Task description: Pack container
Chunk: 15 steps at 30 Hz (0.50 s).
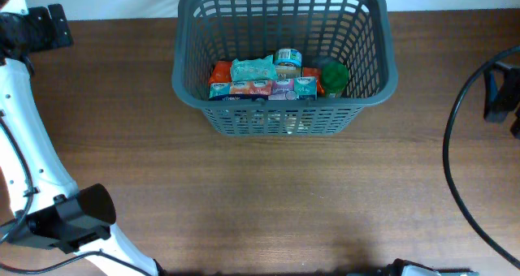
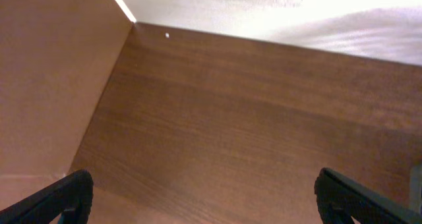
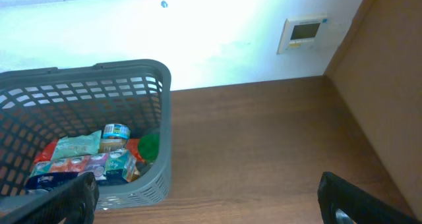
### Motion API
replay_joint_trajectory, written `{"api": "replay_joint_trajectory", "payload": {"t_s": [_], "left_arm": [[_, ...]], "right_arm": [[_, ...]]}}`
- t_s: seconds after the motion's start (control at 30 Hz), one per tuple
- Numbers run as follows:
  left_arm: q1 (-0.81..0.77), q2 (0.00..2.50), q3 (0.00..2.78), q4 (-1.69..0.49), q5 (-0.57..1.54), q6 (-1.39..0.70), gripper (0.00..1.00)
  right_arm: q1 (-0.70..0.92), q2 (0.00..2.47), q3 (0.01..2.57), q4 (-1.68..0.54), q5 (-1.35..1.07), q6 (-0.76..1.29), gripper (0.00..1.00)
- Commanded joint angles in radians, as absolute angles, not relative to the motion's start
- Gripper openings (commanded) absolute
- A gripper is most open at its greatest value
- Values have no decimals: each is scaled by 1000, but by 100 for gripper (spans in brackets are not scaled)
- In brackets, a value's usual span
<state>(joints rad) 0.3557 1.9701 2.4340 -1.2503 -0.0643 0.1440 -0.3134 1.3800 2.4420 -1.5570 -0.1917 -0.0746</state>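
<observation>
The container (image 1: 268, 104), a large dark grey slotted basket, stands at the far middle of the wooden table. Inside lie a teal pouch (image 1: 252, 67), a can (image 1: 288, 59), a green item (image 1: 333, 75), an orange packet (image 1: 219, 71) and a row of small cartons (image 1: 260, 88). The right wrist view has the container (image 3: 86, 72) at the left, with the can (image 3: 116, 133) inside. My right gripper (image 3: 206, 191) is open over bare table to the basket's right. My left gripper (image 2: 203, 191) is open over bare wood, holding nothing.
The left arm's white body (image 1: 24, 130) fills the left edge of the overhead view. A black cable loop (image 1: 449, 146) hangs at the right edge. A wall thermostat (image 3: 303, 31) sits behind the table. Brown side panels border the table.
</observation>
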Motion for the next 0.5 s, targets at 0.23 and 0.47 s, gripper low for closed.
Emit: {"api": "replay_joint_trajectory", "payload": {"t_s": [0.23, 0.47], "left_arm": [[361, 1973, 2425, -1269, -68, 128, 99], [361, 1973, 2425, -1269, -68, 128, 99]], "right_arm": [[-308, 1412, 2428, -1595, -187, -71, 99], [-308, 1415, 2427, -1662, -298, -70, 99]]}}
